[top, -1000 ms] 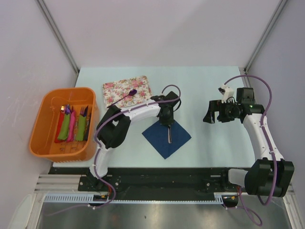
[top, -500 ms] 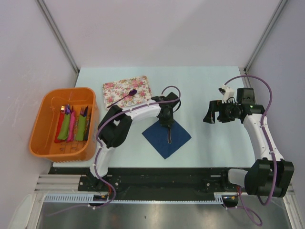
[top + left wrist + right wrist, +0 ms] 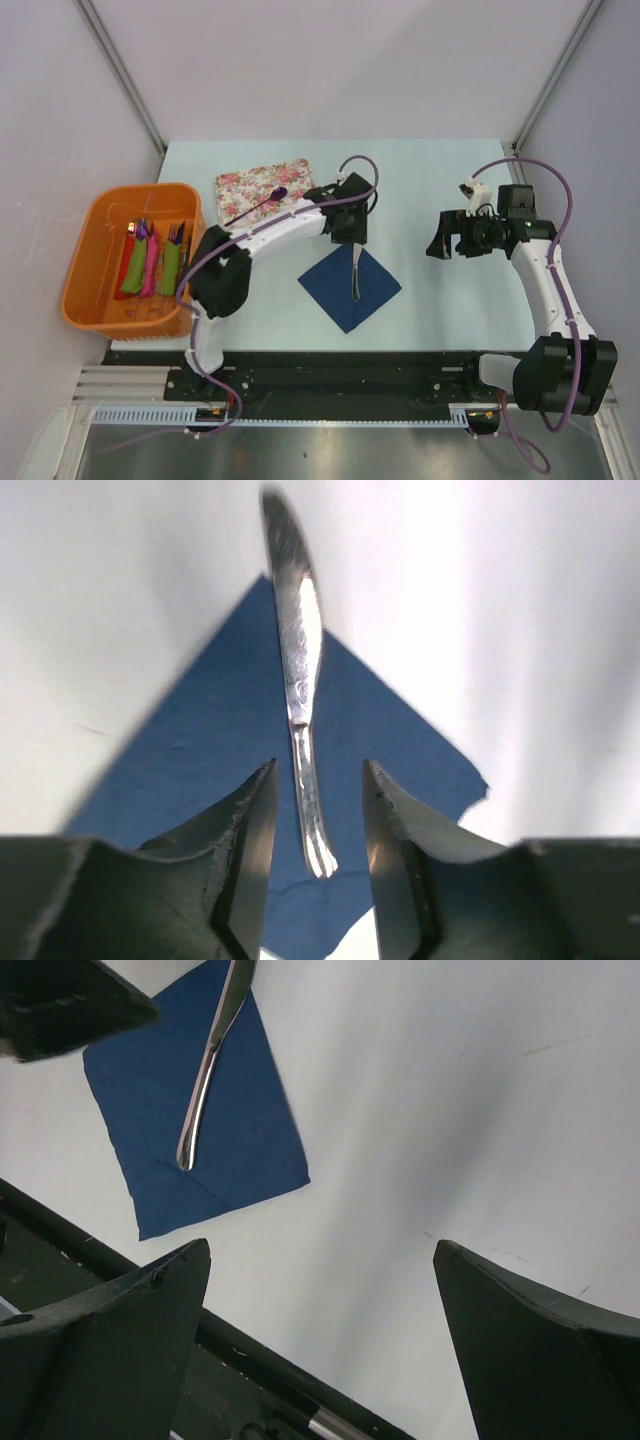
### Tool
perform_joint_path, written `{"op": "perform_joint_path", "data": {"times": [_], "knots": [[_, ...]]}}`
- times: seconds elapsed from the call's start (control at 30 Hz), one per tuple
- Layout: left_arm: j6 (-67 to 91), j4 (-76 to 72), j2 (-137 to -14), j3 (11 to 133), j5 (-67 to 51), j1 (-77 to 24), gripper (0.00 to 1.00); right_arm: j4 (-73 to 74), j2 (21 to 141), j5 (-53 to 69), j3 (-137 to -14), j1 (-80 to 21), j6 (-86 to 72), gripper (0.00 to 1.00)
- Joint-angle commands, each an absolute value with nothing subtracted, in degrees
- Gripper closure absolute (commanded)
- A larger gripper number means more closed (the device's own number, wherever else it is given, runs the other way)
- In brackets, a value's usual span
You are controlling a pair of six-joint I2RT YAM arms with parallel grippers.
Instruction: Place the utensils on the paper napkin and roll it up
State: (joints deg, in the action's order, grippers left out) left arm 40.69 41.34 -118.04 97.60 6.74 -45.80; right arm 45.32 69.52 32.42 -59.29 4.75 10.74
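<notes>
Paper napkin point(image 3: 335, 295): navy square, flat on the table point(image 3: 420, 180) as a diamond, one corner toward the arm bases.
Grey-silver knife point(image 3: 356, 275): lies on the napkin along the near-far diagonal. Handle end is about mid-sheet and the blade tip reaches past the far corner onto the table.
Left gripper point(image 3: 350, 228): hangs over the napkin's far corner, jaws parted. In the wrist view the knife handle shows between the fingers point(image 3: 255, 820) with a gap on either side — nothing grasped.
Right gripper point(image 3: 445, 240): well to the right of the napkin, jaws spread wide, empty.
Orange basket point(image 3: 140, 190): at the table's left edge, with red, pink and green rolls inside.
Floral tray point(image 3: 300, 178): far-left of the table, beyond the napkin.
Purple-handled utensil point(image 3: 270, 200): slanted on the tray — well apart from the napkin.
</notes>
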Motion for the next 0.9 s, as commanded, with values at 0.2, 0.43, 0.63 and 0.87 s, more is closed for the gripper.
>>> {"op": "perform_joint_path", "data": {"times": [0.2, 0.43, 0.63, 0.87], "knots": [[10.5, 36.1, -98.2, 93.3, -1.7, -33.3, 0.41, 45.2, 66.1, 34.5, -61.7, 5.1, 10.5, 0.00], [-12.7, 49.3, -103.8, 104.5, -16.6, -19.2, 0.40, 45.2, 65.7, 35.2, -61.3, 5.1, 10.6, 0.00], [-25.0, 50.5, -112.6, 109.5, -14.6, -11.8, 0.42, 45.1, 67.0, 34.7, -61.4, 5.1, 10.7, 0.00], [-31.4, 55.5, -128.3, 124.3, -13.6, -7.0, 0.46, 45.4, 68.8, 34.5, -62.1, 5.1, 10.9, 0.00]]}}
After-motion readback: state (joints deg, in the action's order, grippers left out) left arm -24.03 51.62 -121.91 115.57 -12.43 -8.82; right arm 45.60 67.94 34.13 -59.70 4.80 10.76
